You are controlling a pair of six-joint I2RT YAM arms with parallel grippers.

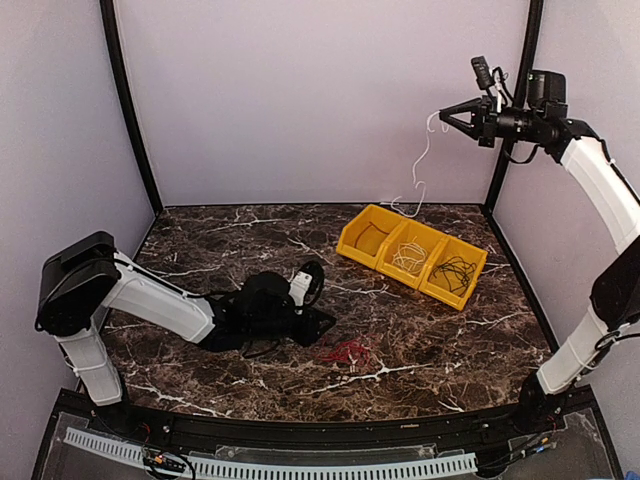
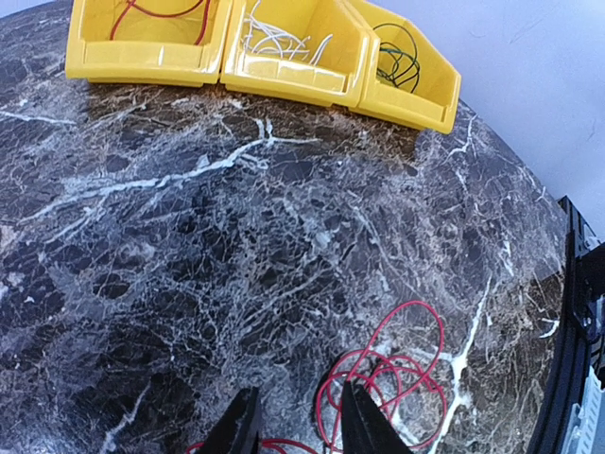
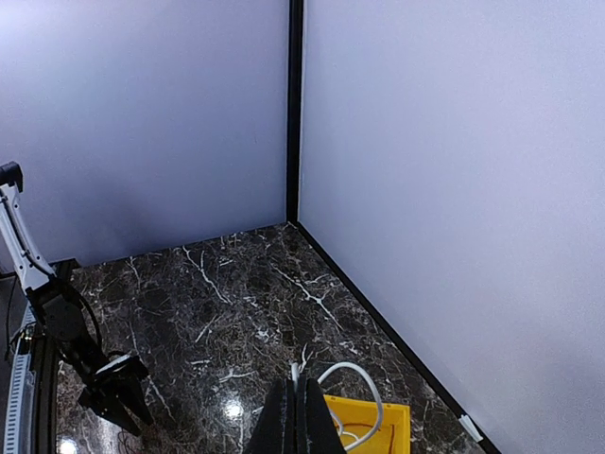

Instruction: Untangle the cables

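Pinching white cable aloft, right hand, red cable on table

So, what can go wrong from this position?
1. The white cable hangs from the raised right end effector, with its lower end near the back rim of the yellow bins. If released here, it may fall outside.
2. Loops of the red cable lie against the left end effector. Lifting may drag them.

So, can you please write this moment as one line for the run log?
left gripper: open, low, at red cable | right gripper: shut on white cable, held high, cable hanging by yellow bins
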